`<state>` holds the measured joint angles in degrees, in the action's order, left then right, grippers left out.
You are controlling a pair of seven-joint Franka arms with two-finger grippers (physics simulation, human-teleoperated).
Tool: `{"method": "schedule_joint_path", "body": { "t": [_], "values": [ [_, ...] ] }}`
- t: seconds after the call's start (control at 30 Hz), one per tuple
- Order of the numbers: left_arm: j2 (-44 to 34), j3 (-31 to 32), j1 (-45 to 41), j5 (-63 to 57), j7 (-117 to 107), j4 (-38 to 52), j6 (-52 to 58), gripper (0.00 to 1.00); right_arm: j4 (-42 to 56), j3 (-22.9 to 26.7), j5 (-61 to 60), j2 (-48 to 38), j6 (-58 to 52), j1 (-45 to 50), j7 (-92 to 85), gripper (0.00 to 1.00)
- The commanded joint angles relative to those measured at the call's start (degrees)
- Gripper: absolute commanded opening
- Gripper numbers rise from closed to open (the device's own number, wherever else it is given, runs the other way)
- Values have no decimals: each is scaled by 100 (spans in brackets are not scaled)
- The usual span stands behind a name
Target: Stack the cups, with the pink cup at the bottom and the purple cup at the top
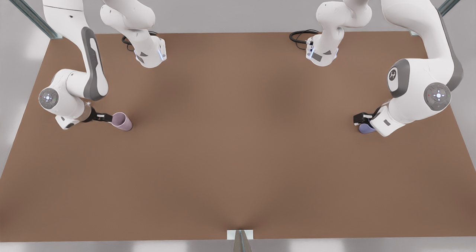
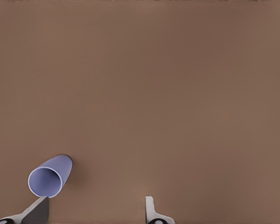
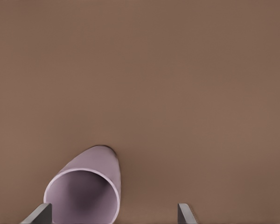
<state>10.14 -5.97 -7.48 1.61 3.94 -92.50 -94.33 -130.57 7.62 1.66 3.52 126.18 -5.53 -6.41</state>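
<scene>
Front view, pink cup [image 1: 122, 121], purple cup [image 1: 366, 128], well apart

We count two matte tapered tumblers: one pale pink-mauve cup [image 1: 122, 121], one periwinkle blue-purple cup [image 1: 366, 128], and two white arms.

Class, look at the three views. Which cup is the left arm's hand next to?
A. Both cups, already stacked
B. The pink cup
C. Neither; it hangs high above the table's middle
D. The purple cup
D: the left wrist view shows the purple cup by the left hand, its fingers apart; the right hand, also open, faces the pink cup.
</scene>
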Motion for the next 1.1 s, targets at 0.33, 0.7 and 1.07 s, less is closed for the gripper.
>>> {"method": "schedule_joint_path", "body": {
  "t": [0.33, 0.7, 1.07],
  "values": [
    [-231, -1, -78, -3, 36, 4, 565, 100, -549, 64, -289, 8, 565, 139, -554, 100],
    [-346, -45, -104, -11, 45, 109, 846, 100, -654, 144, -236, 316, 1005, 113, -668, 100],
    [-346, -54, -174, -11, -51, 214, 864, 100, -654, 144, -236, 615, 1102, 60, -668, 100]
  ]
}}
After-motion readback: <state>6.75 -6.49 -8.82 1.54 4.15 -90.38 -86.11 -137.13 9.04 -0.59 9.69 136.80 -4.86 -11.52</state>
